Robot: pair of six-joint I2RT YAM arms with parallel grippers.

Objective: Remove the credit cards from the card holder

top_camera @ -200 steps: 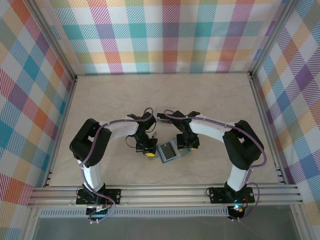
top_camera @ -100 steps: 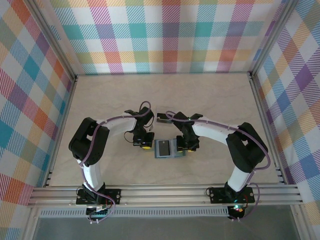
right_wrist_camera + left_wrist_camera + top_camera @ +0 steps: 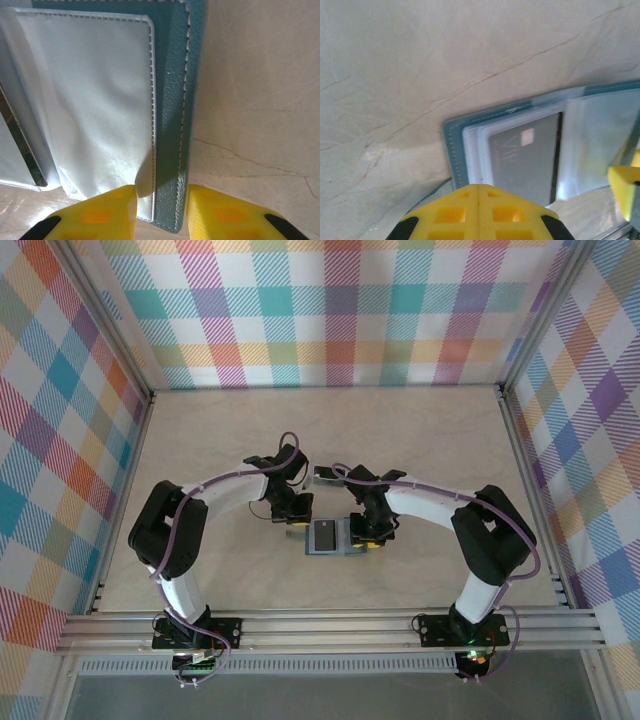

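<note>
The teal card holder (image 3: 346, 540) lies open on the table between both arms. A dark grey credit card (image 3: 323, 536) sits in its left panel under a clear sleeve; the left wrist view shows this card (image 3: 525, 155) with a pale chip, framed by the holder's teal border (image 3: 452, 145). My left gripper (image 3: 293, 524) is shut and empty, its yellow tips (image 3: 479, 186) just off the holder's left edge. My right gripper (image 3: 365, 537) stands over the right panel. Its jaws (image 3: 161, 189) press both sides of the teal edge (image 3: 172, 75), one finger on the pale sleeve (image 3: 95, 90).
The beige marble-patterned tabletop (image 3: 300, 430) stretches away behind the arms. Checked walls and aluminium posts close in the back and sides. A metal rail (image 3: 320, 625) runs along the near edge by the arm bases.
The card holder has turned from skewed to square and slid slightly left. My left gripper has drawn back from the near edge, staying shut. My right jaws have narrowed onto the holder's edge.
</note>
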